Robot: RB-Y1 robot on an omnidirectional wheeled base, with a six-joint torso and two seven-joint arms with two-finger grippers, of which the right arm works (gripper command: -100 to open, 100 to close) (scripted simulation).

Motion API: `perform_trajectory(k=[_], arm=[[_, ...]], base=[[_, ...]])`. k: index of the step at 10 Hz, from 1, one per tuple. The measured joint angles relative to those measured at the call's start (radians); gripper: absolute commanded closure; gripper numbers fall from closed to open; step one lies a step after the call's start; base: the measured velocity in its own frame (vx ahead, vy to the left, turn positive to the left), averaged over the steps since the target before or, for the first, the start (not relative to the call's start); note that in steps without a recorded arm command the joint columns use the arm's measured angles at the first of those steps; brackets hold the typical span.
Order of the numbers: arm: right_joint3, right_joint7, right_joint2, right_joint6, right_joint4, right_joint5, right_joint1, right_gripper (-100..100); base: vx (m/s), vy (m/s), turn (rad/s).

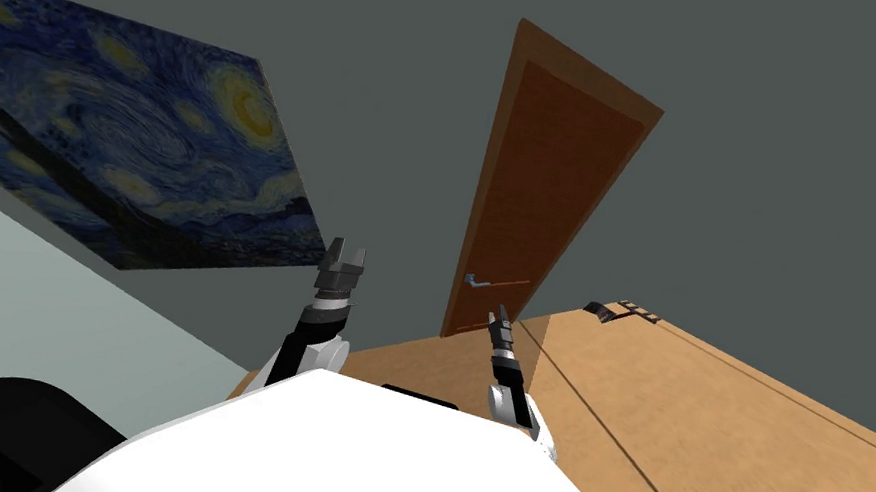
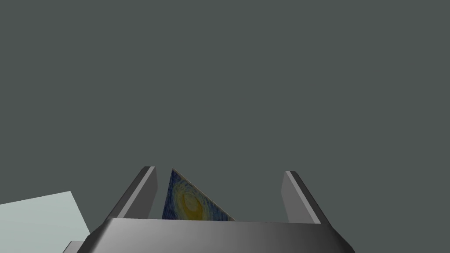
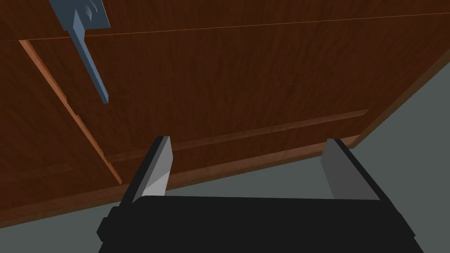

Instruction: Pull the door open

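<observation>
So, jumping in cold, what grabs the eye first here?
The tall brown door straight ahead, its grey lever handle close to the open right end effector, which isn't touching it. To the left, a big swirling blue and yellow painting hangs on the wall, by the open left end effector.

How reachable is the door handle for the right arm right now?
Probably yes: the right gripper is open and faces the door, with nothing between it and the handle, which sits off to one side.
</observation>
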Motion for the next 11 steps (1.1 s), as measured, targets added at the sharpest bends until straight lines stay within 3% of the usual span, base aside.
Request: perform_trajectory(k=[3,5,11], arm=[[0.001,-0.007,-0.007,-0.009,0.061,-0.002,-0.02,-100],[0.001,-0.012,-0.012,-0.023,0.124,-0.004,-0.045,-100],[0.003,-0.03,-0.029,-0.055,0.287,-0.008,-0.1,-100]], base=[[0.014,-0.062,0.102],[0.039,-0.101,0.25],[0.02,-0.085,0.126]])
